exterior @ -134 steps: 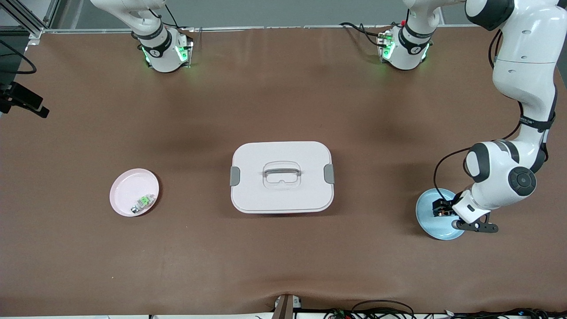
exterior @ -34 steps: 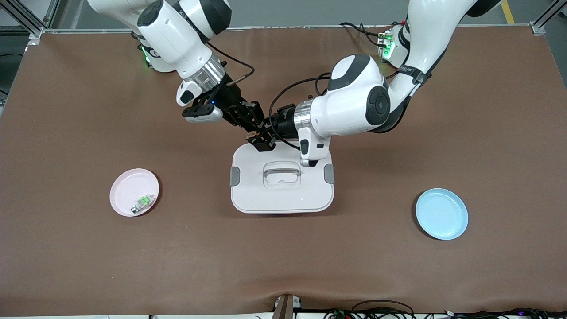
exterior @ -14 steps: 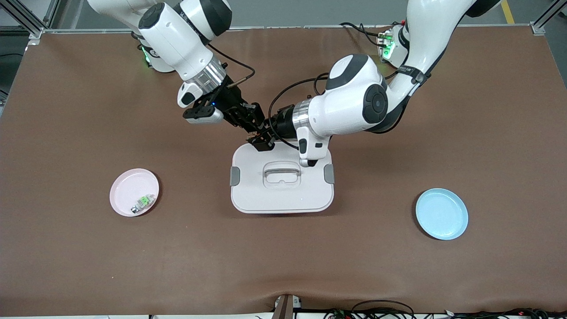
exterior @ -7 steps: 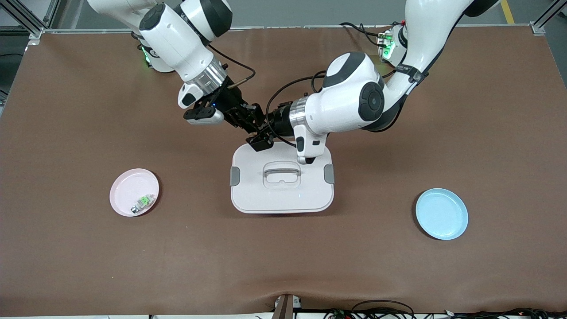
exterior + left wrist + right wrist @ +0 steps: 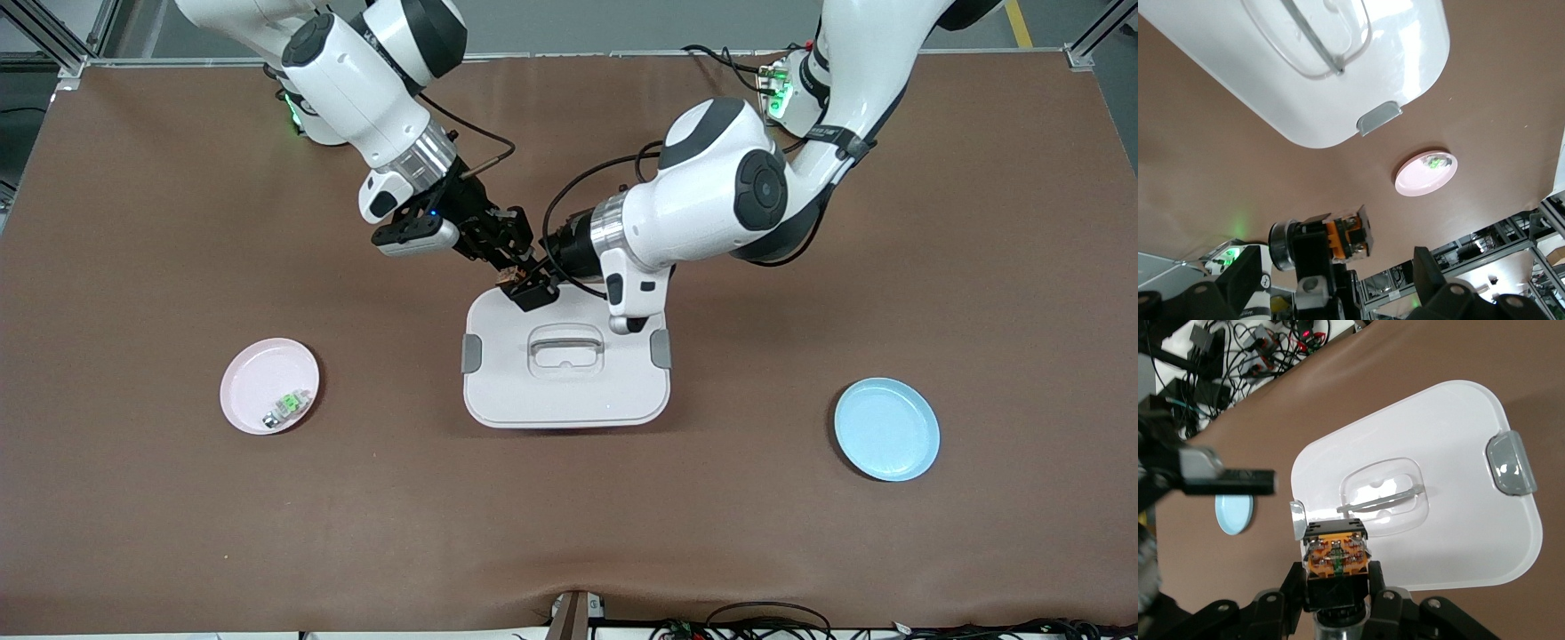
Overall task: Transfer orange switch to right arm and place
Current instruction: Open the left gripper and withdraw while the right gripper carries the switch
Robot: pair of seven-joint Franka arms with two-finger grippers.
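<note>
Nearest the front camera on the brown tabletop (image 5: pixel 569 533) we see a blue plate (image 5: pixel 886 429) toward the left arm's end and a pink plate (image 5: pixel 269 385) toward the right arm's end; the pink plate holds a small clear-and-green part (image 5: pixel 286 408). Between them, a little farther from the camera, sits a white lidded box (image 5: pixel 565 356) with grey clips and a handle on top.

Over the farther edge of that box the two hands meet in the air. The right hand (image 5: pixel 505 260) is clamped on the orange switch (image 5: pixel 509 276). The left hand (image 5: pixel 536 286) is spread wide, its fingers (image 5: pixel 1436 275) standing apart from the switch on either side.

From the front the switch is only a tiny orange speck between dark fingers. The right wrist view shows it clearly (image 5: pixel 1337 558): a black block with an orange middle, its long axis across the right hand's fingers (image 5: pixel 1382 593), its terminal face pointing out from the hand. The left wrist view shows the switch (image 5: pixel 1341 241) side on, held in the right hand (image 5: pixel 1313 252).
</note>
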